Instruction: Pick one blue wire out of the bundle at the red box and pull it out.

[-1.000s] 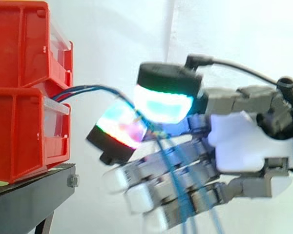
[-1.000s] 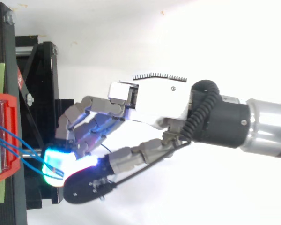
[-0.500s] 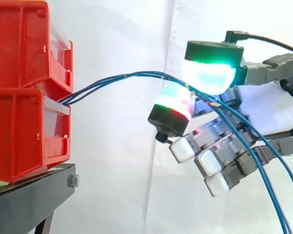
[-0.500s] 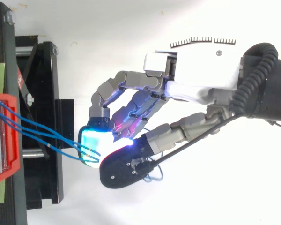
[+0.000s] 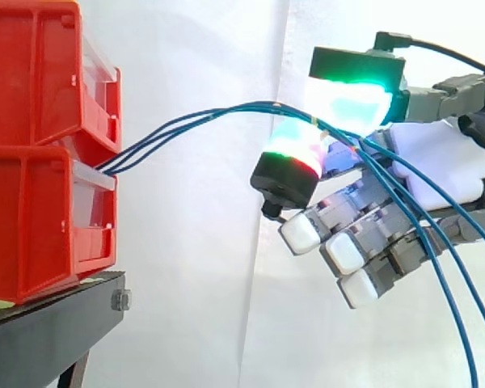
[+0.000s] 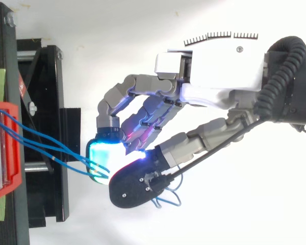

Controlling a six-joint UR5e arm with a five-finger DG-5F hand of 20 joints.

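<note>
Three blue wires (image 5: 194, 121) come out of the gap between the stacked red bins (image 5: 32, 162) and arch rightwards to the hand (image 5: 436, 170). The wires pass between a green-glowing pad (image 5: 352, 101) above and a green-and-red glowing pad (image 5: 295, 158) below, which pinch them. Past the pinch the wires drape down across the curled fingers toward the lower right. From above, the wires (image 6: 46, 148) run from the red bin (image 6: 5, 153) to the cyan pad (image 6: 104, 158) of the hand (image 6: 219, 76), which sits well clear of the bins.
The bins rest on a black stand (image 5: 48, 323), whose frame (image 6: 46, 102) juts out toward the hand. A white curtain (image 5: 210, 267) hangs behind. Open space lies between the bins and the hand.
The hand has drawn back to the right and upward from the bins, dragging the blue wires out into a longer arch. Over the last half second it barely shifted.
</note>
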